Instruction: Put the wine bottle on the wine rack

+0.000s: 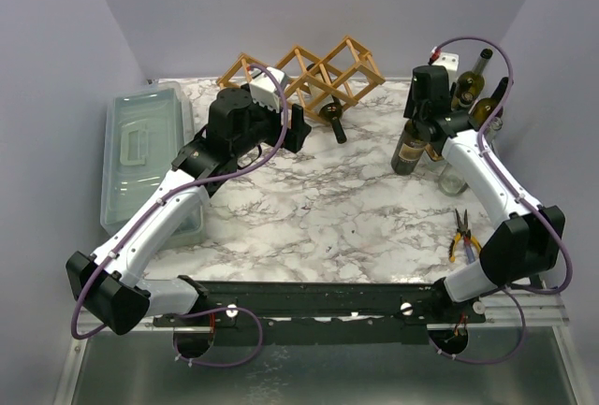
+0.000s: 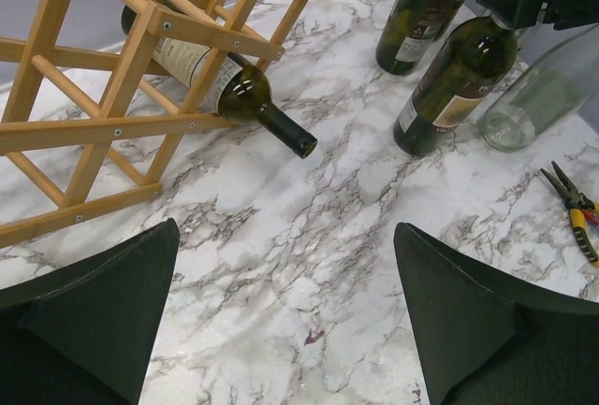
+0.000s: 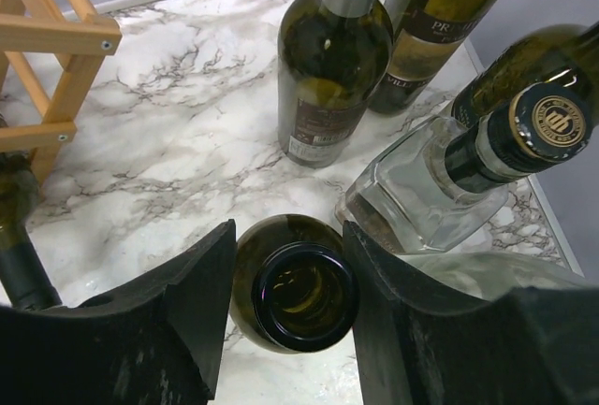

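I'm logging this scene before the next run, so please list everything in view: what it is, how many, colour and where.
wine rack: one, light-brown wood, far middle of the table.
racked bottle: one, dark green, lying in a lower cell, neck pointing out.
standing bottles: at least three, dark green, far right corner.
clear bottles: two, colourless, among them.
lidded box: one, grey-green, left edge.
pliers: one, yellow-handled, near right.
table: one, white marble pattern.
left gripper: black, open, above bare table beside the rack.
right gripper: black, fingers either side of the uncorked bottle.
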